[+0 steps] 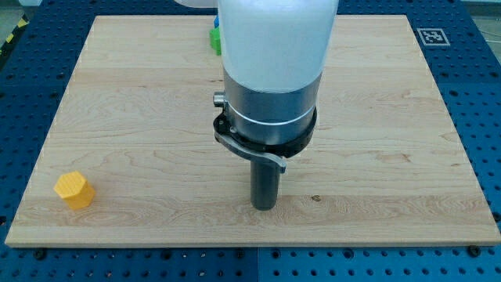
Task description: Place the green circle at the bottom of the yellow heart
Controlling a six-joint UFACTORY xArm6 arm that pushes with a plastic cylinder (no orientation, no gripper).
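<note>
A green block (214,41) shows only as a sliver at the view's top, left of the arm's white body, which hides the rest, so its shape cannot be made out. A yellow block (74,189) sits alone near the board's bottom-left corner; it looks many-sided from here. My tip (264,207) rests on the board at the bottom centre. It is far right of the yellow block, well below the green one, and touches neither.
The wooden board (391,117) lies on a blue perforated table (477,94). A small blue sliver (215,22) shows just above the green block, against the arm. The arm's body (270,70) hides the board's top centre.
</note>
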